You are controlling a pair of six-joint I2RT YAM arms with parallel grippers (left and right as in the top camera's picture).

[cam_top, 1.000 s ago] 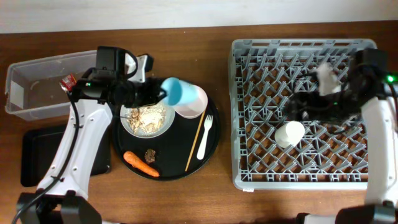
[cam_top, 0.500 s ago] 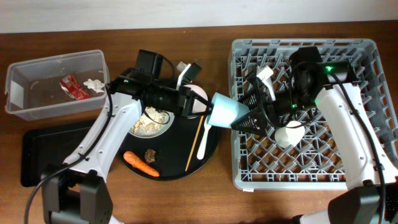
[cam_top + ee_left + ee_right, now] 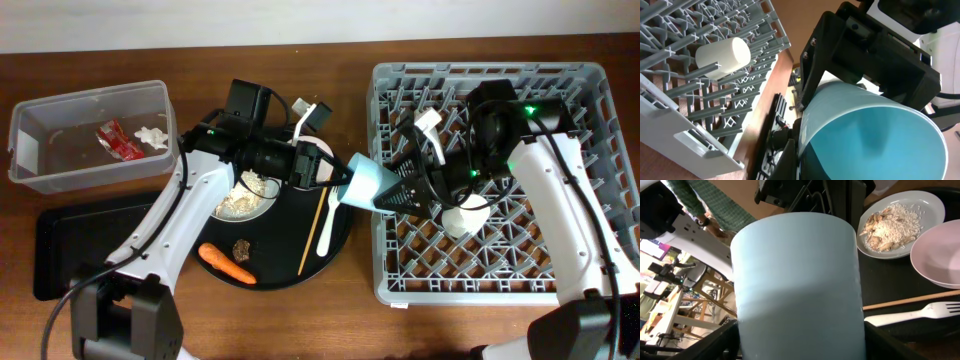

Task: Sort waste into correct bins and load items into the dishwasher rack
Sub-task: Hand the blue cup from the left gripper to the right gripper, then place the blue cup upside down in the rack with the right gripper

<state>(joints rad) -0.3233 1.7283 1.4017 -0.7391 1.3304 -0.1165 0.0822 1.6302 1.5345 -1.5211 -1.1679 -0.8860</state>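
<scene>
Overhead: left gripper (image 3: pixel 338 180) pinches light blue plastic cup (image 3: pixel 363 183) rim, apparently for handover; right gripper (image 3: pixel 390 192) straddles it, grip unclear.

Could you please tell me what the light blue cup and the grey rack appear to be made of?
The light blue cup looks like matte plastic, possibly melamine: uniform colour, smooth wall, thin even rim. The grey rack looks like moulded plastic: dull grey ribs and pegs, no metallic shine.
</scene>
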